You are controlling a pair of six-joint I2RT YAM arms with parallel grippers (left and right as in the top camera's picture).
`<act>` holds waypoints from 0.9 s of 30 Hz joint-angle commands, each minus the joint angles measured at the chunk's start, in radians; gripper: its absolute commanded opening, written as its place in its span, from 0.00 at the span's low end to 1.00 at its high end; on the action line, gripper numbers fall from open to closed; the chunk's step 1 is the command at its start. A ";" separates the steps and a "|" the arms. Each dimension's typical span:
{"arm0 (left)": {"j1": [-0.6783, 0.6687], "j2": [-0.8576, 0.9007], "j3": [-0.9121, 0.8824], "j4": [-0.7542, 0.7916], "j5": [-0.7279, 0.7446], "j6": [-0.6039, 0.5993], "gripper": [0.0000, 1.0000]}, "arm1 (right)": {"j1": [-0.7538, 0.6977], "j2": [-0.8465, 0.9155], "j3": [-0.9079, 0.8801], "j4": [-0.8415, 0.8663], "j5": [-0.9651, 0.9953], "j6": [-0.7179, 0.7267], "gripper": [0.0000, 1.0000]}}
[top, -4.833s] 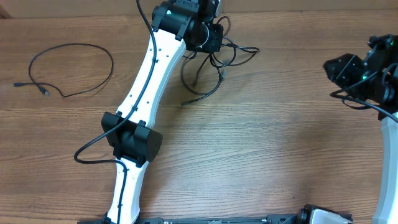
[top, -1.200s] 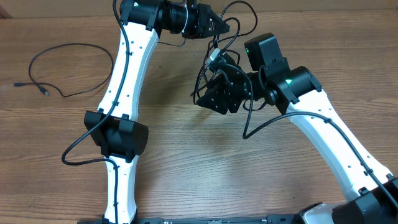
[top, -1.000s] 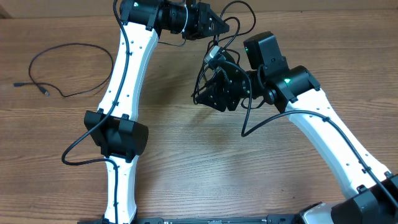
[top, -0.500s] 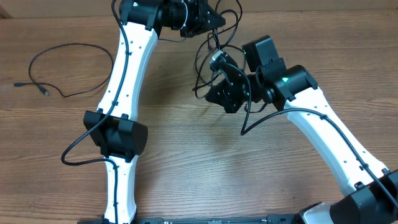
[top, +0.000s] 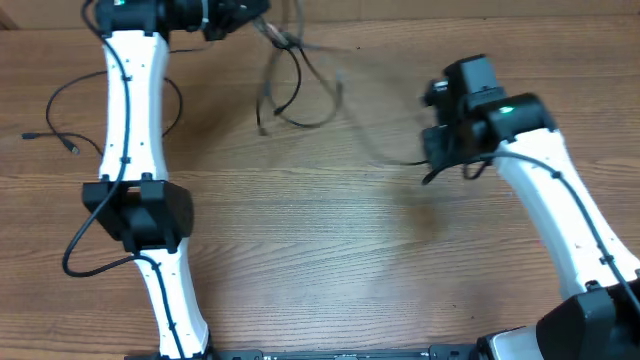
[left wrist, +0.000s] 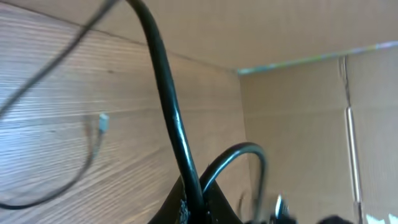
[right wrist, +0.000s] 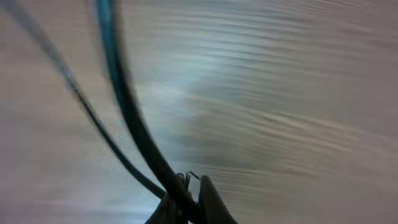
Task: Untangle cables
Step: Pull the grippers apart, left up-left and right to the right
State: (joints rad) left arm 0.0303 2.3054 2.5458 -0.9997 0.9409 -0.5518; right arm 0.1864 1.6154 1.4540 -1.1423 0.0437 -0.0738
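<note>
Left fingers [left wrist: 173, 210]: pinching a black cable, upper left of the overhead view
Right fingers [right wrist: 209, 203]: pinching a cable, centre right
Cables [top: 285, 42]: blurred tangle, upper centre, over the wooden surface [top: 320, 250]

The table [top: 330, 250] is brown wood, its long grain running side to side under soft, even light (close up, a paler sheen lies across it). Beyond its far edge stand plain beige panels [left wrist: 292, 93], cardboard by the look, joined at a pale seam [left wrist: 311, 58].
</note>
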 commanded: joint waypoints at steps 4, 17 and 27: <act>0.061 -0.035 0.010 0.006 0.086 -0.010 0.04 | -0.247 0.007 0.011 0.030 0.142 0.130 0.04; 0.058 -0.103 0.010 -0.056 -0.056 0.100 0.04 | -0.391 0.018 0.011 0.105 0.006 0.136 0.04; -0.017 -0.124 0.009 -0.240 -0.959 0.111 0.04 | -0.382 0.018 0.011 0.095 -0.115 0.172 0.04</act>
State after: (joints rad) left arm 0.0399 2.1887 2.5458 -1.2606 0.2779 -0.4675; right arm -0.2012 1.6302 1.4540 -1.0489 0.0013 0.0830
